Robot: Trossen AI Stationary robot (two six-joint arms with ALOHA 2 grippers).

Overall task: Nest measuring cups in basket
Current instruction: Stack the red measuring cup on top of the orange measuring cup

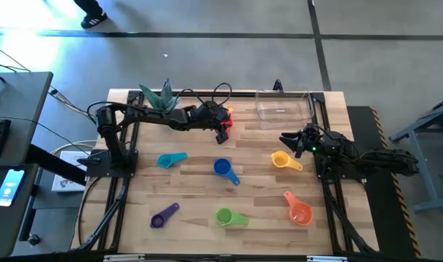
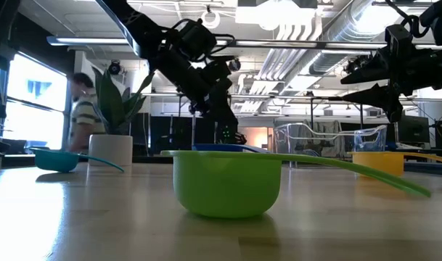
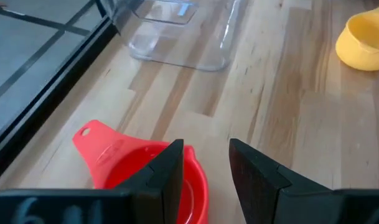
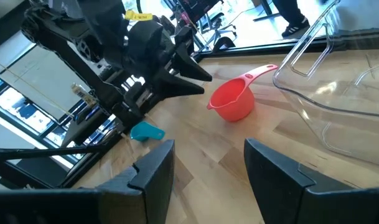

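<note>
- Two sets of jaws show, both spread with nothing between them. The left gripper (image 1: 222, 131) hangs over the red cup (image 3: 145, 177), one finger at its rim, likely lined up to pinch the wall; in the right wrist view the cup sits free on the bench (image 1: 192, 218).
- The right gripper (image 1: 292, 143) waits beside the clear basket (image 1: 283, 107), above the yellow cup (image 1: 281, 159), keeping the basket's mouth unblocked.
- The red cup lies just beside the basket, handle pointing away from the left gripper, which leaves its rim open to those jaws.
- Farther from the basket, the blue cup (image 1: 222, 168), teal cup (image 1: 168, 160), orange cup (image 1: 299, 212), green cup (image 1: 225, 216) and purple cup (image 1: 161, 217) lie scattered singly; none is nested yet.
</note>
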